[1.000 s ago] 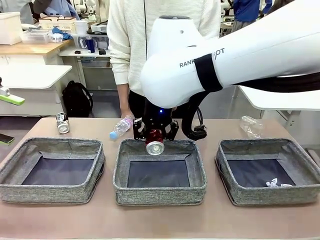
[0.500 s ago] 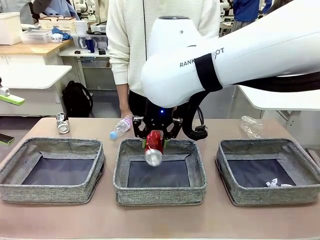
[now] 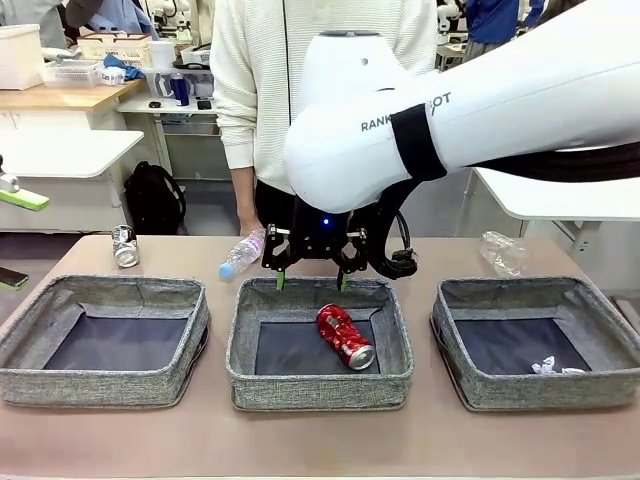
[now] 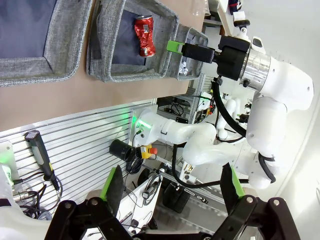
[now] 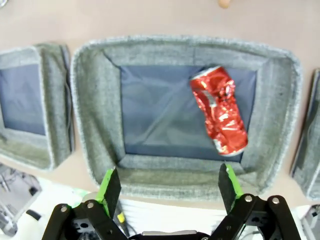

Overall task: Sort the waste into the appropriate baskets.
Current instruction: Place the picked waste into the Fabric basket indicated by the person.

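Note:
A crushed red drink can (image 3: 345,337) (image 5: 220,117) (image 4: 145,35) lies on its side on the dark base of the middle basket (image 3: 320,390) (image 5: 95,125). My right gripper (image 3: 309,277) (image 5: 170,185) hangs open above that basket's far wall, holding nothing. Raised away from the table, my left gripper (image 4: 171,185) is open and empty. A clear bottle with pink label and blue cap (image 3: 243,254) lies on the table near the gap between the left and middle baskets, and a silver and black can behind the left basket (image 3: 100,385). A label-less clear bottle (image 3: 503,252) lies behind the right basket (image 3: 540,392), which holds a small white scrap (image 3: 548,367).
A person in a light sweater (image 3: 300,80) stands at the far side of the table, one hand (image 3: 250,228) hanging near the pink-label bottle. The right arm's large white body (image 3: 450,110) reaches over the table's right half.
The red can dropped from between my right gripper's fingers and now lies in the middle basket. The right gripper stayed above the basket's far wall.

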`<state>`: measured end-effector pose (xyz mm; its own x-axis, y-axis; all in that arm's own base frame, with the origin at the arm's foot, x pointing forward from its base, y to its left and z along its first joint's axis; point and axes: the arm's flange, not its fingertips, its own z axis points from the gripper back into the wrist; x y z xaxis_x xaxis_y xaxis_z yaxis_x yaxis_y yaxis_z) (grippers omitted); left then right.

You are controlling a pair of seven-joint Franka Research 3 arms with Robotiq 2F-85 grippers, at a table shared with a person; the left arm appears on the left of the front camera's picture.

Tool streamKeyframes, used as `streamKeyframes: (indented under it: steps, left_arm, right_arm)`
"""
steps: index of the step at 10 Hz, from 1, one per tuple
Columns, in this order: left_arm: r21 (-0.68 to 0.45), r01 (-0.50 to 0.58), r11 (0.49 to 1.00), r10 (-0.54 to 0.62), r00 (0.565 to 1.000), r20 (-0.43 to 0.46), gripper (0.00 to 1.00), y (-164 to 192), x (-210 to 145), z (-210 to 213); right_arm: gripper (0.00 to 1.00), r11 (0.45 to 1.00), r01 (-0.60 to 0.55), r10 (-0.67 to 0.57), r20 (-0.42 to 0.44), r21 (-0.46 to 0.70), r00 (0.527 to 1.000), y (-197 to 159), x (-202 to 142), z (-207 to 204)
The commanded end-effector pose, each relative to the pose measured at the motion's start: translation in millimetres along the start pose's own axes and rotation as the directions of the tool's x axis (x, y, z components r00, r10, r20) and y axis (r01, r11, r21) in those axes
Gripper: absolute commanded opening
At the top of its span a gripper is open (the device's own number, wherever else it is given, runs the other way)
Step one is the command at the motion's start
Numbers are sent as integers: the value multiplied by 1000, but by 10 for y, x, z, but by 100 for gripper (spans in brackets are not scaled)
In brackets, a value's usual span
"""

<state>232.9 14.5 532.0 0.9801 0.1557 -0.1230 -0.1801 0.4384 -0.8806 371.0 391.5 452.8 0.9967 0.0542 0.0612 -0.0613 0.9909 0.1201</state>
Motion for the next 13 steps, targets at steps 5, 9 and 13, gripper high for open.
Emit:
streamKeyframes:
  steps: [5, 9, 13]
  left_arm:
    - [-15, 20, 1000, -20, 1000, 0, 100, -11, 6, 12]
    - [-15, 20, 1000, -20, 1000, 0, 100, -11, 6, 12]
    - [-15, 20, 1000, -20, 1000, 0, 100, -11, 6, 12]
  right_arm:
    - [100, 674, 2, 66, -63, 739, 996, -853, -113, 755]
    - [100, 354, 52, 29, -66, 934, 997, -2008, -578, 821]
    - [100, 179, 67, -135, -43, 981, 990, -3218, -1145, 521]
